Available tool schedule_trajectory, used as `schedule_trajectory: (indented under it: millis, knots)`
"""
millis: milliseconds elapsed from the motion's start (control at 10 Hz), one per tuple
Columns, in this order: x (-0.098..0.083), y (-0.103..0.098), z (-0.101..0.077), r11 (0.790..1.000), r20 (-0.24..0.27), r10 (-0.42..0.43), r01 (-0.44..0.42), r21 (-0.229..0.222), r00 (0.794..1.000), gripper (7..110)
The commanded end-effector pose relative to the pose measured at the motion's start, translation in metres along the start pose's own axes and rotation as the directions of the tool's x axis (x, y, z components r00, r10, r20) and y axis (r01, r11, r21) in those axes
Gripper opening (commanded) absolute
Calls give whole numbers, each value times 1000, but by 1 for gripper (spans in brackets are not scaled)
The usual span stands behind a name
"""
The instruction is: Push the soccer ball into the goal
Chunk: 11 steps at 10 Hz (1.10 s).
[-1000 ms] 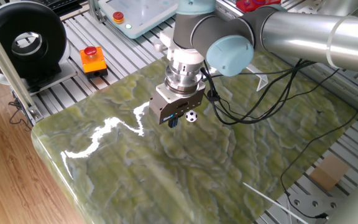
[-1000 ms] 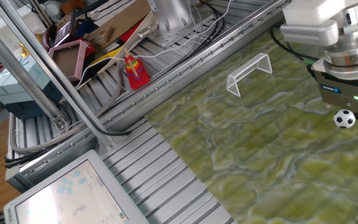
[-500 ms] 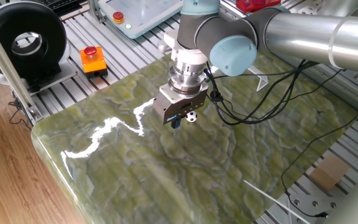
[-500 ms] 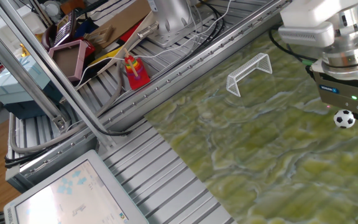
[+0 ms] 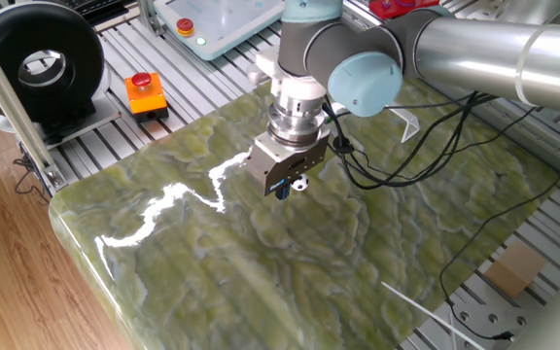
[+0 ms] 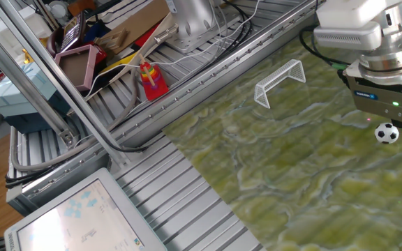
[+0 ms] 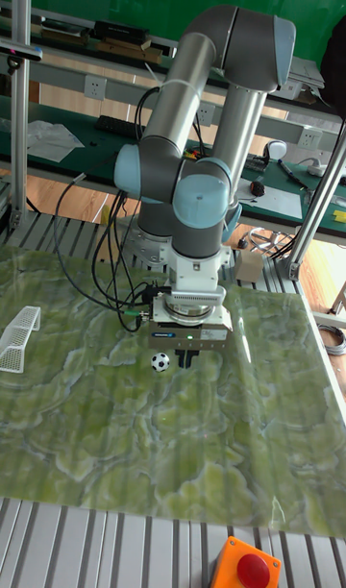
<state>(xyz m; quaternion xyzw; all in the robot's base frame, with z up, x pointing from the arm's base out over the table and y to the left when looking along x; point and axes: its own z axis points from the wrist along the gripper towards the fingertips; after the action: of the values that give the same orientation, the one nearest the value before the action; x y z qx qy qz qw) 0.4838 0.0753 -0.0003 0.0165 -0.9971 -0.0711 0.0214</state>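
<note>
The soccer ball [image 7: 160,361] is a tiny white ball with black patches on the green marbled table [image 7: 115,434]. It also shows in the other fixed view [image 6: 386,132] and half-hidden behind the gripper [image 5: 301,182]. My gripper [image 7: 185,359] points down with its dark fingers together, nothing between them, right beside the ball on the side away from the goal. The goal [image 7: 19,338], a small white frame, stands at the table's edge some way off; the same goal [image 6: 281,80] has its mouth facing the ball.
An orange box with a red button [image 5: 145,92] sits off the table corner. Black cables [image 5: 397,165] trail over the table behind the arm. A red bottle [image 6: 152,80] and clutter lie beyond the rail.
The gripper has slid a little closer to the ball, narrowing the gap. The ball and the goal have stayed in place.
</note>
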Motion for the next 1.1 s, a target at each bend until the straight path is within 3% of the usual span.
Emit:
schedule_trajectory:
  millis: [0,100,500,600,700,800,900,1000]
  knots:
    - [1,16,-2,999,0,0,0,-52,1000,7]
    - [0,23,-2,997,1,14,-14,-78,1000,7]
    - [-4,21,-2,996,12,38,-37,-77,999,7]
    - [-11,-6,-1,1000,42,2,-3,25,999,7]
    - [-30,-118,-37,865,30,-167,132,484,986,7]
    - [-34,-168,-81,696,-46,-226,194,691,973,7]
    - [-30,-167,-85,702,-64,-230,211,680,971,7]
    - [-24,-133,-61,819,-14,-172,151,553,985,7]
